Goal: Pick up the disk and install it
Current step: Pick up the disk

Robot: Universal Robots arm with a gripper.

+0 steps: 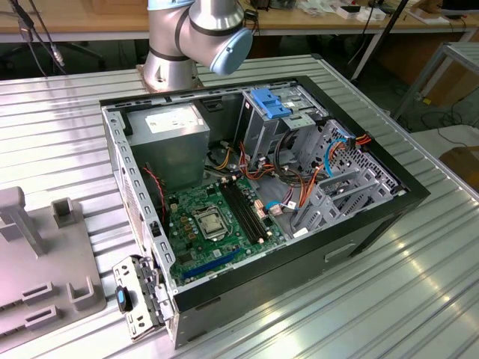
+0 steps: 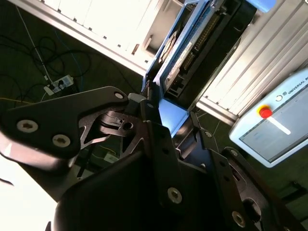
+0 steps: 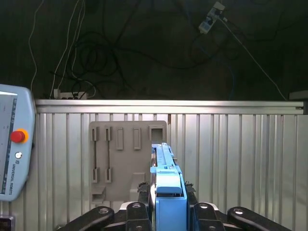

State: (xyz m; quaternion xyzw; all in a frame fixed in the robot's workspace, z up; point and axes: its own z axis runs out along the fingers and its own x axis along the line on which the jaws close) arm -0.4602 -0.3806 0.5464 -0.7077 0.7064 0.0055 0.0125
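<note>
In both wrist views my gripper [image 3: 166, 204] is shut on the disk [image 3: 167, 185], a flat drive in a bright blue carrier held on edge between the dark fingers [image 3: 137, 209]. The second wrist view shows the disk [image 2: 192, 45] reaching out past the gripper [image 2: 161, 113], its dark body and connector edge facing the camera. The disk hangs in the air high above the ribbed metal table [image 3: 231, 154]. In the exterior view the open computer case [image 1: 374, 224] lies on its side, with a grey drive cage [image 1: 262, 127] inside that carries a blue latch piece [image 1: 271, 102].
A grey fixture block [image 3: 126, 159] with slots lies on the table under the gripper and sits at the exterior view's left [image 1: 37, 262]. A teach pendant [image 3: 14, 144] with a red button rests at the table edge. The arm's base [image 1: 179, 45] stands behind the case. Cables cover the dark floor [image 3: 144, 48].
</note>
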